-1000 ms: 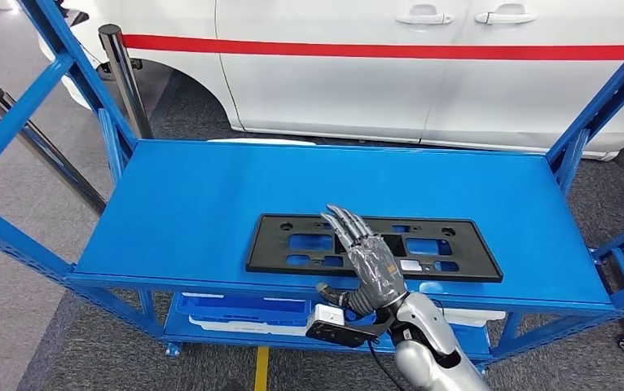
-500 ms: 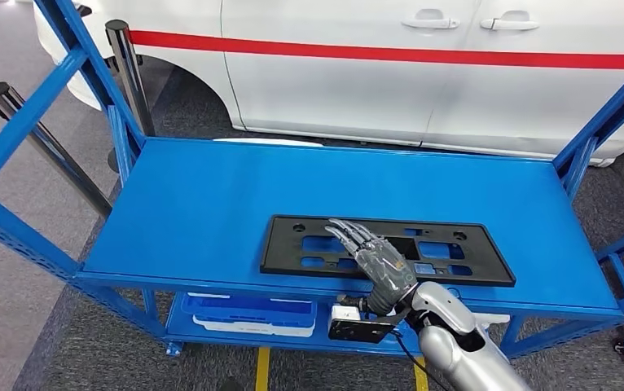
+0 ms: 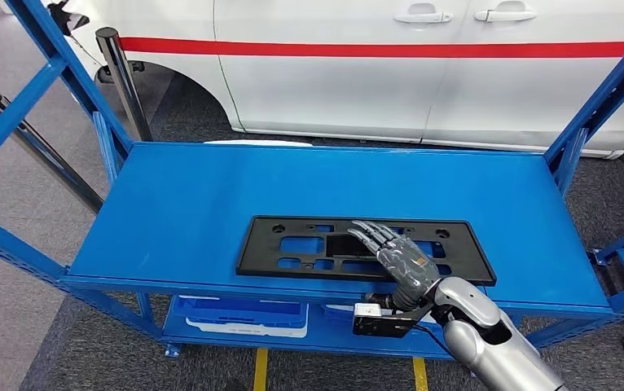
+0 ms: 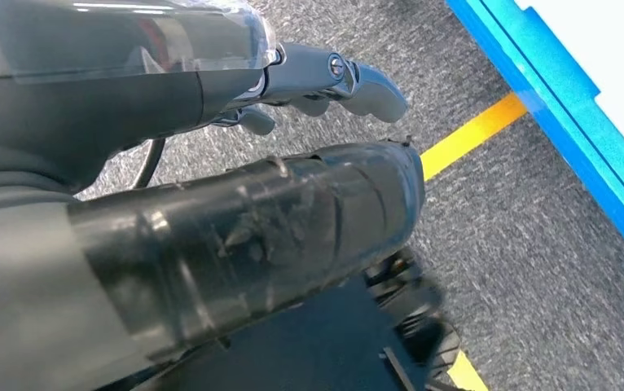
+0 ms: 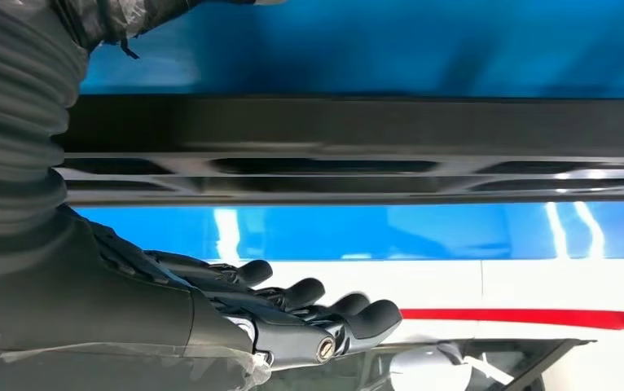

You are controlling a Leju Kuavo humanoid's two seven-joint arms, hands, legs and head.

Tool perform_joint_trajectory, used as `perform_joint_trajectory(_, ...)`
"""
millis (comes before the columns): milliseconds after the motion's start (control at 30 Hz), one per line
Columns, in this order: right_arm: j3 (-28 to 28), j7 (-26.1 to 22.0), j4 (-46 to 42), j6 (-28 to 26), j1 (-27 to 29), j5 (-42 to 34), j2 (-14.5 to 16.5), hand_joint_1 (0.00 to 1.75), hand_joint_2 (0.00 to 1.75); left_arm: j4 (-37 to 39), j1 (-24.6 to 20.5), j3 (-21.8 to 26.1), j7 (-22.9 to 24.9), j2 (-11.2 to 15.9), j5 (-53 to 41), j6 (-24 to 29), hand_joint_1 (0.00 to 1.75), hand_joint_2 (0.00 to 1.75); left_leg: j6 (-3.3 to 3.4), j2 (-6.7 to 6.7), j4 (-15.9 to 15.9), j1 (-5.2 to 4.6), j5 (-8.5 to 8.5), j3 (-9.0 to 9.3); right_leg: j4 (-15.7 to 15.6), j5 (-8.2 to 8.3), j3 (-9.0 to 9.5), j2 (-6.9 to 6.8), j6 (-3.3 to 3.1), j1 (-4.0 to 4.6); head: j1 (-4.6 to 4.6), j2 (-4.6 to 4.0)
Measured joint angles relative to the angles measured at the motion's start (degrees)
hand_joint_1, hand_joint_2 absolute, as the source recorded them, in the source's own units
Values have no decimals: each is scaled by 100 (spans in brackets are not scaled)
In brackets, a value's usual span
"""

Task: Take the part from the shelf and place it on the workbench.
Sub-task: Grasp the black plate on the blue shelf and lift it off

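Observation:
The part, a flat black licence-plate frame with several cut-outs, lies on the top level of the blue shelf, near its front edge. My right hand reaches over the part's right half with its fingers stretched out and apart, holding nothing. In the right wrist view the fingers are separated from the part's long black edge by a strip of blue shelf. My left hand hangs beside my body over the grey floor, with nothing in it.
A white car with a red stripe stands close behind the shelf. Blue uprights frame both ends. Blue and white trays sit on the lower level. Two dark posts stand at the left, and yellow floor lines run below.
The picture has swayed a little, so the camera moved. My right hand has shifted right along the part and laid its fingers flatter and lower over it. The part has stayed in place.

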Motion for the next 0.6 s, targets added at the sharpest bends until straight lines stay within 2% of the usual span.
perform_joint_trajectory(33, 1, 7, 1, -9, 5, 7, -12, 0, 175, 0, 5, -2, 0, 0, 0, 0, 0, 0, 1, 0, 373, -1, -148, -178, 1, -3, -2, -3, -13, 17, 0, 0)
perform_joint_trajectory(67, 2, 13, 1, -14, 10, 18, -24, 0, 175, 0, 11, -3, 2, 1, 0, 0, 0, 0, 10, 0, 621, -5, -207, -301, 3, -6, -2, -3, -21, 36, 0, 0)
perform_joint_trajectory(100, 3, 22, 2, -19, 12, 39, -34, 0, 175, 0, 15, -3, 4, 1, -1, -1, 0, 0, 29, 0, 670, -11, -156, -334, 5, -9, 0, 0, -26, 54, 0, 0)
perform_joint_trajectory(133, 3, 40, 2, -25, 11, 70, -46, 0, 175, -1, 17, -5, 6, 2, -1, -1, 0, 0, 61, 0, 484, -20, 2, -256, 7, -12, 8, 4, -29, 70, 0, 0)
perform_joint_trajectory(200, 1, 81, 7, -44, -3, 149, -71, 0, 175, -2, 11, -9, 9, 5, -2, -2, 0, 0, 163, -1, -280, -61, 400, 93, 11, -19, 26, 10, -30, 90, 1, 0)
perform_joint_trajectory(233, -2, 100, 14, -54, -15, 181, -84, 0, 175, -2, 4, -11, 10, 9, -2, -2, 0, 0, 206, 0, -616, -83, 524, 246, 14, -21, 25, 12, -20, 99, 1, 0)
perform_joint_trajectory(300, -8, 117, 38, -80, -33, 227, -113, 0, 175, -2, -3, -14, 13, 15, -2, -1, 0, 0, 247, -2, -904, -120, 576, 366, 12, -15, 10, 9, 21, 96, 2, 0)
perform_joint_trajectory(400, -37, 123, 58, -146, -43, 278, -150, 0, 175, 0, 5, -15, 18, 19, -2, 3, 0, 0, 286, 6, -1018, -96, 639, 411, 37, -45, -8, 4, 114, 85, 3, 0)
perform_joint_trajectory(467, -73, 129, 69, -174, -61, 295, -191, 0, 175, 0, -5, -16, 20, 18, -2, 4, 0, 0, 322, 15, -1098, -68, 689, 451, 400, -282, -171, 3, 170, 79, 7, 0)
perform_joint_trajectory(533, -99, 152, 93, -188, -65, 321, -243, 0, 175, 0, -10, -17, 20, 18, -2, 4, 0, 0, 336, 17, -1106, -73, 694, 453, 1105, -612, -509, 3, 217, 55, 8, 0)
perform_joint_trajectory(567, -110, 171, 109, -199, -52, 346, -265, 0, 175, 0, -5, -17, 21, 19, -1, 4, 0, 0, 337, 17, -1103, -73, 690, 453, 1387, -690, -651, 2, 240, 38, 9, 0)
perform_joint_trajectory(600, -123, 188, 125, -213, -37, 374, -282, 0, 175, 0, 0, -17, 22, 19, -1, 3, 0, 0, 335, 16, -1096, -71, 684, 454, 1490, -662, -711, 1, 259, 18, 8, 0)
